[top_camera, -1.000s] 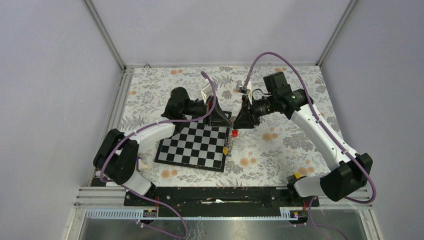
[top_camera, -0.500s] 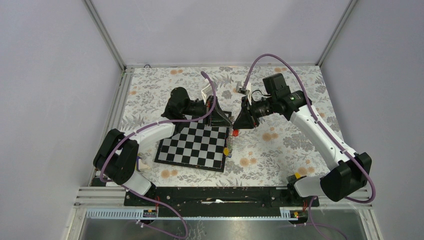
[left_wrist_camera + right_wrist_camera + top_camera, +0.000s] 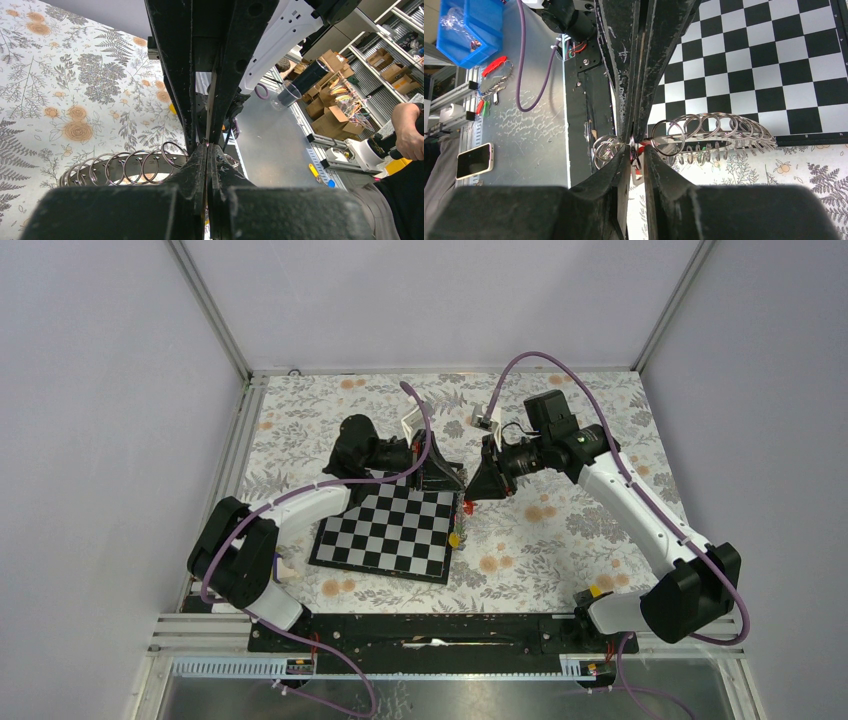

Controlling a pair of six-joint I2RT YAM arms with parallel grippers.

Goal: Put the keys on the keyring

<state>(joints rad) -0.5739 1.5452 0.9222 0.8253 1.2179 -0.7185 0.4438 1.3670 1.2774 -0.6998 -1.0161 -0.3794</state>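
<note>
Keyring (image 3: 125,167), a stretched wire coil, runs into the left gripper (image 3: 207,147), whose jaws clench its end. Right wrist: right gripper (image 3: 636,149) nearly closed above a red tag (image 3: 640,146); grip unclear. Top: both grippers meet over the chessboard's (image 3: 390,530) far right corner.

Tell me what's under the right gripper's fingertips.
A red key tag hangs just below the fingertips of the right gripper, beside the coils of the keyring, over the chessboard edge and flowered cloth. The fingers cover the key itself.
</note>
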